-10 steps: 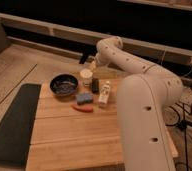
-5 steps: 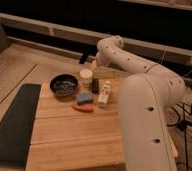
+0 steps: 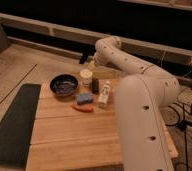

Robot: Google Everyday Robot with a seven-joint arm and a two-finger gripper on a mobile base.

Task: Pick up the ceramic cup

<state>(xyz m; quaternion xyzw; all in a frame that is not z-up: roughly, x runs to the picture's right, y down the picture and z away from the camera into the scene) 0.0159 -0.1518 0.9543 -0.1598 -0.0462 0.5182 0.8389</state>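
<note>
One gripper (image 3: 88, 61) hangs just behind the ceramic cup (image 3: 86, 78).

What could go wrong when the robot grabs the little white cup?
The gripper is just behind the ceramic cup, which stands in a crowd. Coming down, it might bump the dark bowl on one side or the small dark object on the other. The white bottle lies near and could get shoved. An off-centre grab might tip the cup on the wooden table.
</note>
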